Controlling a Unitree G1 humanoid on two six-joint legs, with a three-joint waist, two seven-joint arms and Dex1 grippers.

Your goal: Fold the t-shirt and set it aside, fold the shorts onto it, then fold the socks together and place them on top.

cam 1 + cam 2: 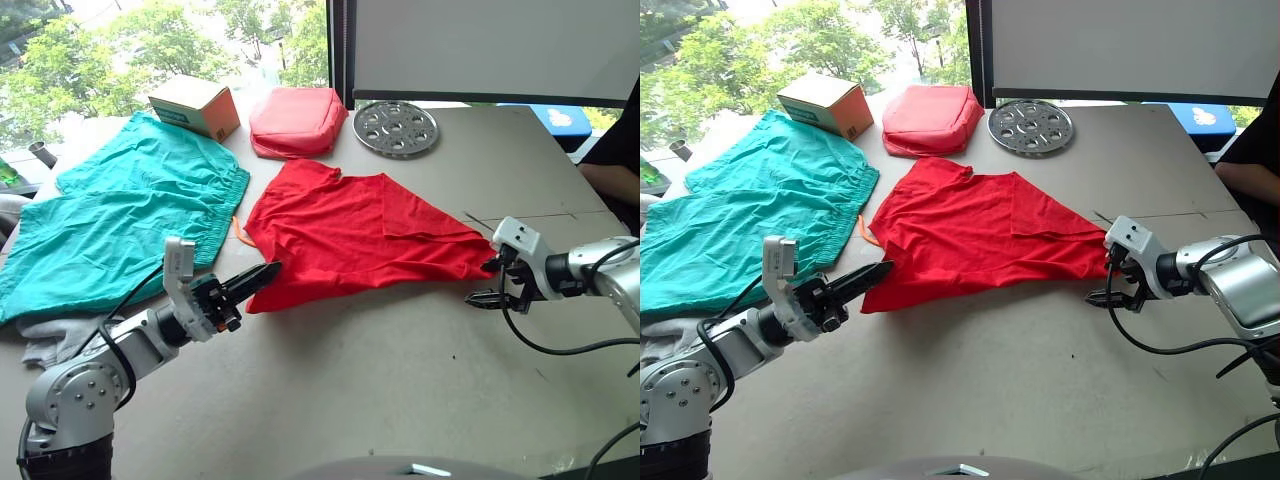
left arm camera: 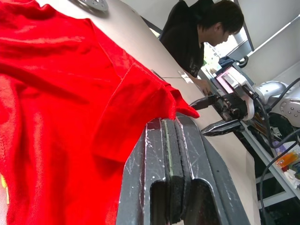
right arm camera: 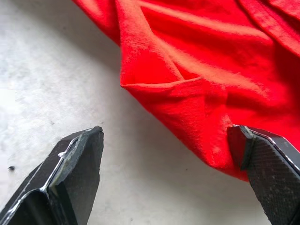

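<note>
The red t-shirt (image 1: 350,235) lies spread and rumpled in the middle of the table. My left gripper (image 1: 264,274) is shut, its tips at the shirt's near left edge; in the left wrist view the pads (image 2: 169,140) press together with no cloth seen between them. At the shirt's right corner my right gripper (image 1: 488,283) stands open, one finger (image 3: 262,159) touching the cloth. The teal shorts (image 1: 130,210) lie flat at the left. A bit of grey-white cloth, likely the socks (image 1: 45,340), pokes out under their near edge.
A pinkish-red padded pouch (image 1: 297,120), a cardboard box (image 1: 195,105) and a round metal disc (image 1: 396,128) stand along the table's far side. A person (image 2: 197,33) in black sits at the far right. Bare tabletop (image 1: 380,370) stretches in front of the shirt.
</note>
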